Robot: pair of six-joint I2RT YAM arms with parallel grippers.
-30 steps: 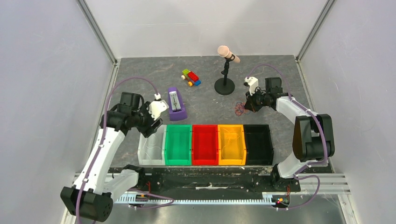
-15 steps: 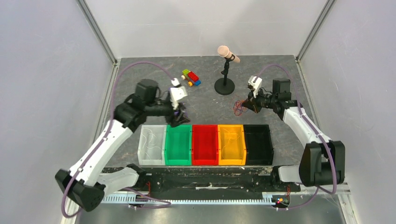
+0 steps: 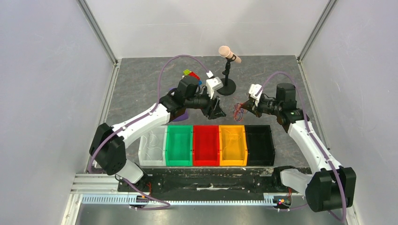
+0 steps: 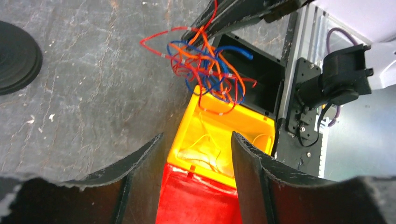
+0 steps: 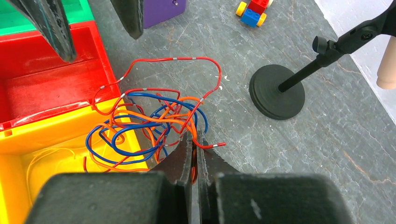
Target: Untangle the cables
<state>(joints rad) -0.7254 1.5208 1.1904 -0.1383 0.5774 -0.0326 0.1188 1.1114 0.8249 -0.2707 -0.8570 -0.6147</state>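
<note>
Right tool (image 5: 194, 142) is clamped on the cables (image 5: 154, 121), a red, orange and blue knot mid-frame near the yellow bin (image 5: 46, 135), with the left tool (image 4: 197, 135) gaping nearby and empty; loose strands lie in that bin and the clear bin (image 3: 143, 140), so I judge the work partly done.

the microphone (image 5: 386, 65) is cut off at right edge.

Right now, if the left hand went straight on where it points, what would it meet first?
Most likely the cables hanging from the shut right hand, over the yellow bin. The open left hand aims at them, though depth is unclear.
</note>
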